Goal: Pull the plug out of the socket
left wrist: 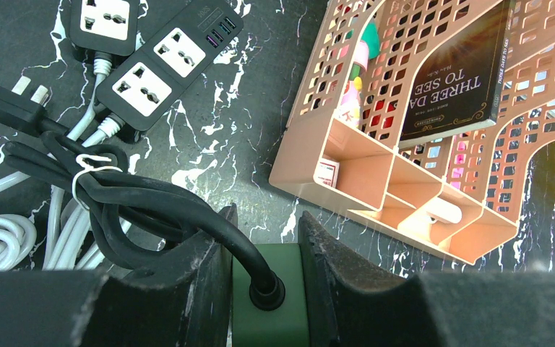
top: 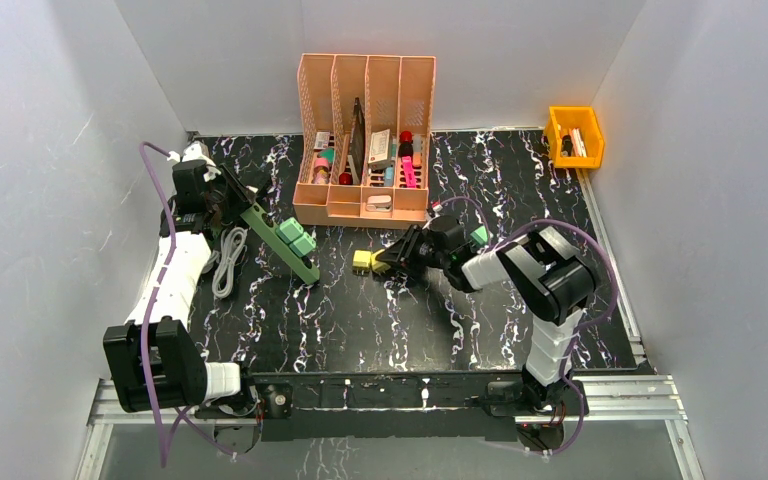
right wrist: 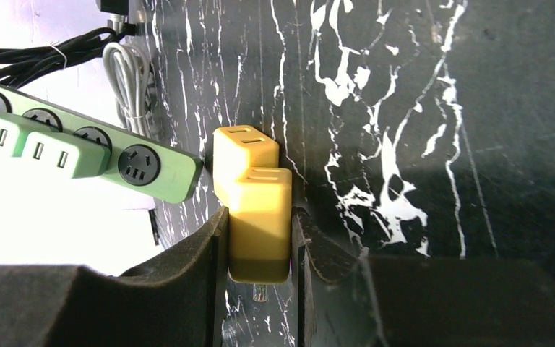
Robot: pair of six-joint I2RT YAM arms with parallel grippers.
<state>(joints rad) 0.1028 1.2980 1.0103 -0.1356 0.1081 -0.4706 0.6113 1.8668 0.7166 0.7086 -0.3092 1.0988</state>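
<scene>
The dark green power strip (top: 282, 243) is held up slanted over the left of the mat, with two light green plugs (top: 297, 237) seated in it. My left gripper (top: 228, 200) is shut on the strip's cord end (left wrist: 267, 303), where the black cord (left wrist: 188, 210) enters, with a finger (left wrist: 340, 260) pressed on each side. My right gripper (top: 392, 262) is opening around a yellow plug (right wrist: 260, 231), clear of the strip, with one metal prong showing beneath it. A second yellow plug (right wrist: 244, 155) sits just ahead, touching it. The strip's open sockets (right wrist: 139, 166) and the light green plugs (right wrist: 43, 141) show at the upper left of the right wrist view.
A peach desk organizer (top: 365, 140) with a book and small items stands at the back centre. An orange bin (top: 574, 135) sits at the back right. A coiled white cable (top: 228, 262) and two black power strips (left wrist: 170, 61) lie near the left arm.
</scene>
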